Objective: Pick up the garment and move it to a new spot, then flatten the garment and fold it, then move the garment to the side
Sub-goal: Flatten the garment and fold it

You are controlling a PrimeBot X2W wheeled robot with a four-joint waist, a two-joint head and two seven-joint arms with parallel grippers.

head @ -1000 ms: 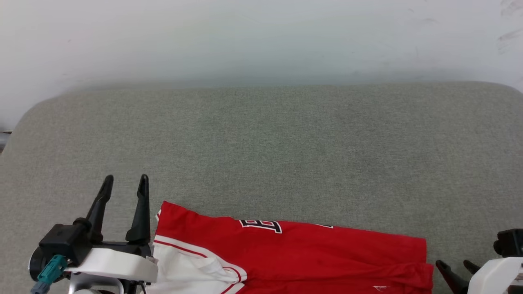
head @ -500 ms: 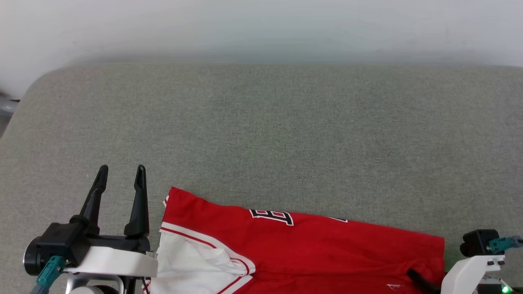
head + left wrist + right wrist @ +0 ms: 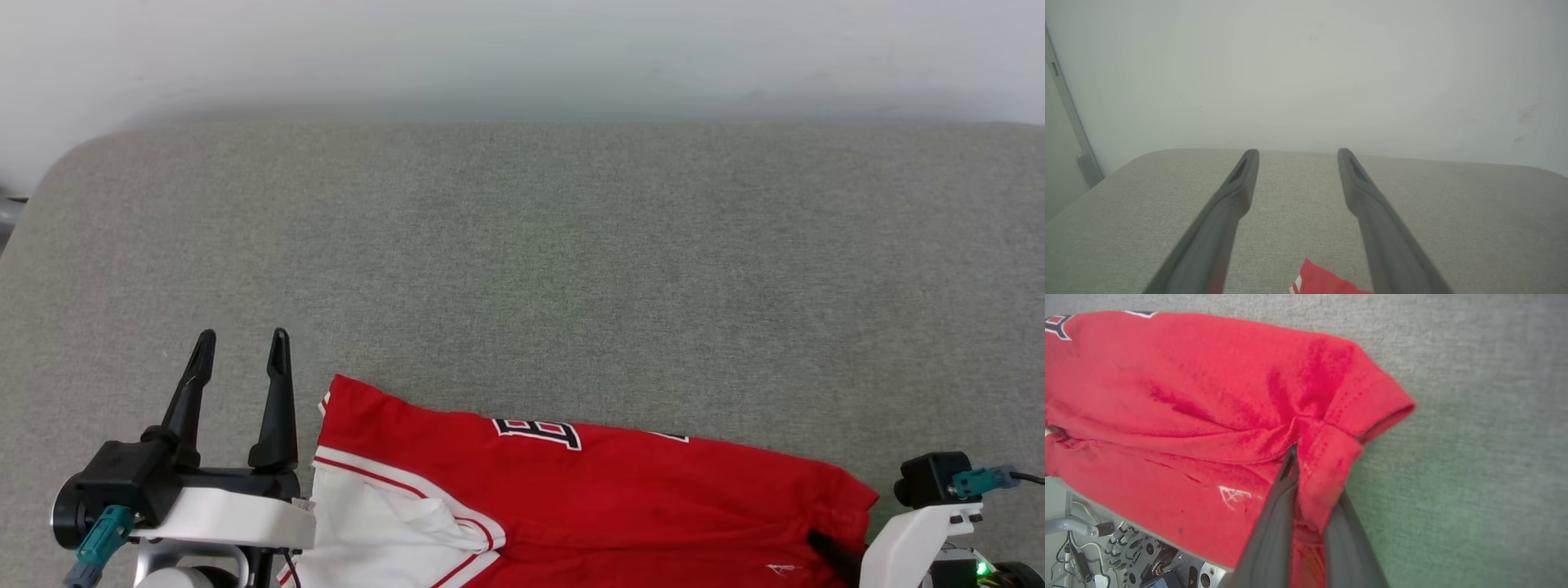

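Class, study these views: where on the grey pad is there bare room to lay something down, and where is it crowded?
Bare: the wide stretch of grey pad between the wall and the garment, and the strip ahead of the open left gripper. Crowded: the near edge, where the garment lies, its right end pinched by the right gripper.

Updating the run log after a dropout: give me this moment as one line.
right gripper: shut on garment hem | left gripper: open, empty, beside garment | garment: lying at near edge of grey pad
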